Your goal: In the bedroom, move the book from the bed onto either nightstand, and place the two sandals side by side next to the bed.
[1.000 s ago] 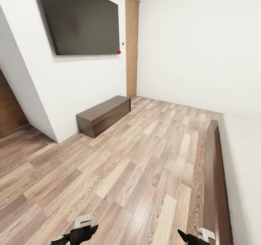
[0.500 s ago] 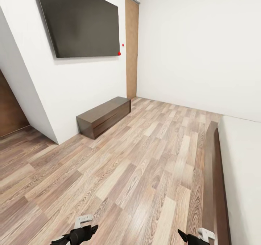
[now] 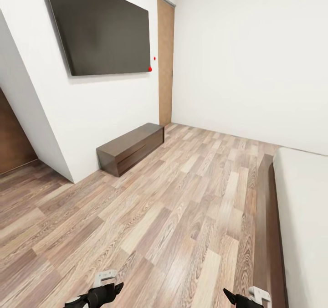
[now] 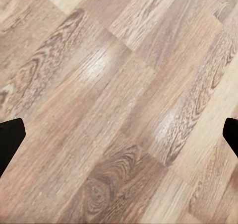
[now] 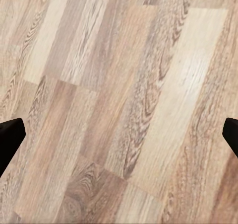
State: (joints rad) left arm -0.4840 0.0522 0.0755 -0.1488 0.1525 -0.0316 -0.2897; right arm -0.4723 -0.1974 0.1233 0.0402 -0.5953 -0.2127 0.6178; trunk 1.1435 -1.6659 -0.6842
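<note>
The bed (image 3: pixel 300 217), pale mattress on a dark frame, is cut off at the frame edge. Left of it lies bare floor (image 3: pixel 173 207). The left gripper (image 4: pixel 119 134) and right gripper (image 5: pixel 119 134) both have jaws spread, empty.

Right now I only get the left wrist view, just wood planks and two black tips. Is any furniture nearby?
Observer: Yes, the bed lies along the robot's right side in the head view.
Operator: Anything ahead?
Observer: A low dark dresser stands against the white wall, under a big black screen.
Operator: And the other hand?
Observer: The right gripper hangs open over the floor, holding nothing.
</note>
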